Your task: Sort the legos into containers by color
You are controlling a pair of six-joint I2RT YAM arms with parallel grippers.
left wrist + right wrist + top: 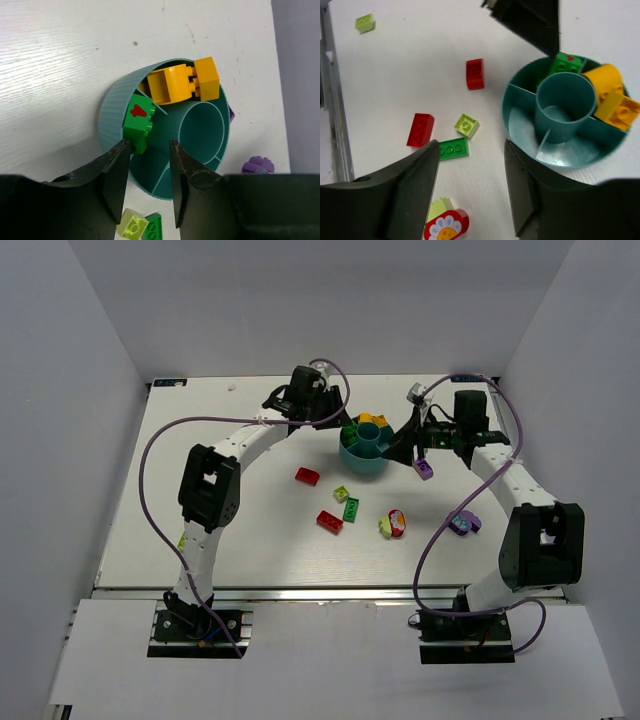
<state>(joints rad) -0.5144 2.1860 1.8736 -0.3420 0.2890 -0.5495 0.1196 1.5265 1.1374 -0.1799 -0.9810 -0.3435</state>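
The teal divided bowl (362, 466) stands mid-table. My left gripper (150, 150) hovers open over its rim (112, 110). A green lego (137, 121) with a red mark sits in a wedge at the left fingertip, not clamped. Yellow and orange legos (180, 82) fill the neighbouring wedge. My right gripper (471, 147) is open and empty, just right of the bowl (506, 107) in the top view. A purple lego (425, 469) shows right below it, outside the bowl. Loose on the table: red legos (475, 74) (420, 130), a lime one (466, 125), a flat green one (452, 149).
A red flower-printed piece (447, 227) lies against a lime brick near the right fingers. Another purple piece (462, 524) rests beside the right arm. One lime brick (183, 538) lies by the left arm. Grey walls enclose the table on three sides.
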